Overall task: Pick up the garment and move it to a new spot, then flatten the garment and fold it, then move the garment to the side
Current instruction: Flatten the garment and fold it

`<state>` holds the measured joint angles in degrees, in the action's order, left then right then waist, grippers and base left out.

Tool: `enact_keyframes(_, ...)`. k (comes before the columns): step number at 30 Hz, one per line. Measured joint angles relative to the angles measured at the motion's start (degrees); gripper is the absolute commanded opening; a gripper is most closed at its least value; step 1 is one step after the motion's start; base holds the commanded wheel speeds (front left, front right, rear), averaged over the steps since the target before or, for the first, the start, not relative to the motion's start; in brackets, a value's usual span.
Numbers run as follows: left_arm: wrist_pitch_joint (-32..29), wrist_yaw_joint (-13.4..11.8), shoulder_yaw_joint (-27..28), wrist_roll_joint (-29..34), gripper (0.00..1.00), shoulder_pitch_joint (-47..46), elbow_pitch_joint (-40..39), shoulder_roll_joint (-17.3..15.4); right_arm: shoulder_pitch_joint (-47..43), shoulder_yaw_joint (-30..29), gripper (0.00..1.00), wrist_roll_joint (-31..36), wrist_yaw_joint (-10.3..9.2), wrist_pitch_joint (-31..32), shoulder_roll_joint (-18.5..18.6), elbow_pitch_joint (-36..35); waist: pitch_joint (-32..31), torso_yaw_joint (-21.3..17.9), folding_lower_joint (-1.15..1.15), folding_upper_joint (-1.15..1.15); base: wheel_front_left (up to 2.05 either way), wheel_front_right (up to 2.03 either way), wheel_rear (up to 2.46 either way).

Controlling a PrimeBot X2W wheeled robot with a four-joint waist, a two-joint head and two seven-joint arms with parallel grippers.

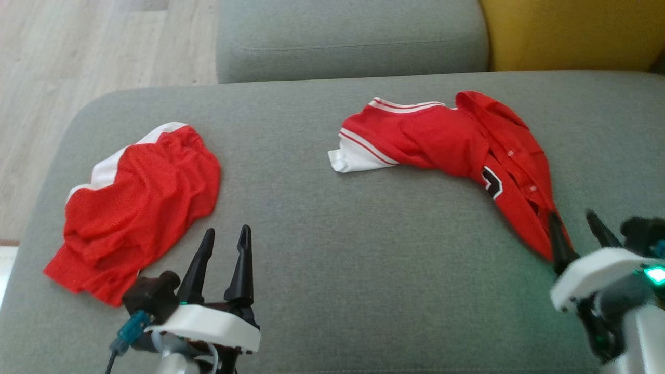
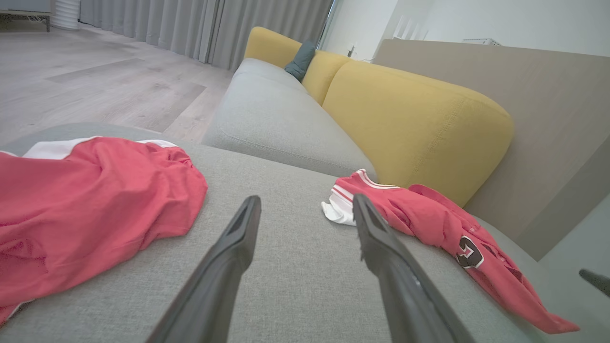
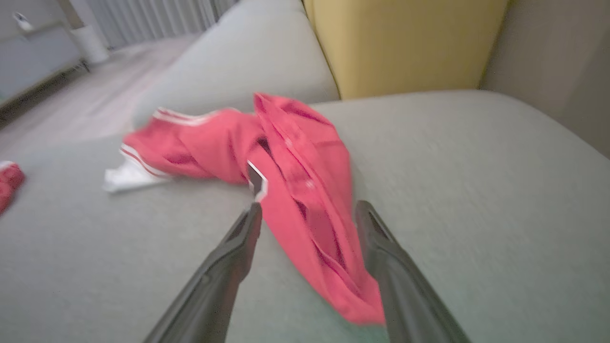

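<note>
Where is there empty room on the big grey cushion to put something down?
The widest bare patch of the grey fabric cushion is its middle, between the crumpled red and white garment on the left and the red jersey with white trim on the right. The near right is crowded: the jersey's tail reaches the right jaws.

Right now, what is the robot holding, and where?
Nothing: left gripper open over the cushion, right gripper open around the near end of the jersey.

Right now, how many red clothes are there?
2. A crumpled red garment lies at the left, beside the left gripper; a red jersey lies at the right, its near end at the right gripper.
</note>
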<state>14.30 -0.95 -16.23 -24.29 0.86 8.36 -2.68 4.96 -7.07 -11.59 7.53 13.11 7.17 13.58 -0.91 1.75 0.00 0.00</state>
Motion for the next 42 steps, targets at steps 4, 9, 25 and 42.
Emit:
enact_keyframes(4, 0.0, 0.0, -0.1, 0.0, 1.00, -0.1, 0.0, 0.0, 0.6, 2.9, 1.00, -2.1, 0.00, -6.7, -1.8, -3.2, -0.1, 1.4, 0.00, 0.00, 0.00, 0.00, 0.00)
enact_keyframes(9, 0.0, 0.0, -0.3, 0.0, 1.00, -0.1, -0.2, 0.0, 0.6, 4.8, 1.00, -4.1, 0.00, -11.1, -3.0, -1.4, 0.0, 3.4, 0.00, 0.00, 0.00, 0.00, 0.00)
enact_keyframes(25, 0.0, 0.0, -2.4, 0.0, 1.00, -2.7, -0.3, 0.0, 19.6, -5.1, 1.00, -9.9, 0.00, -9.1, -4.1, 22.1, 6.4, 10.0, 0.00, 0.00, 0.00, 0.00, 0.00)
enact_keyframes(42, 0.0, 0.2, -3.7, -0.8, 1.00, -5.2, -0.5, 0.0, 36.0, -10.6, 1.00, -9.2, 0.00, -7.0, -1.5, 38.5, 13.1, 13.4, 0.00, 0.00, 0.00, 0.00, 0.00)
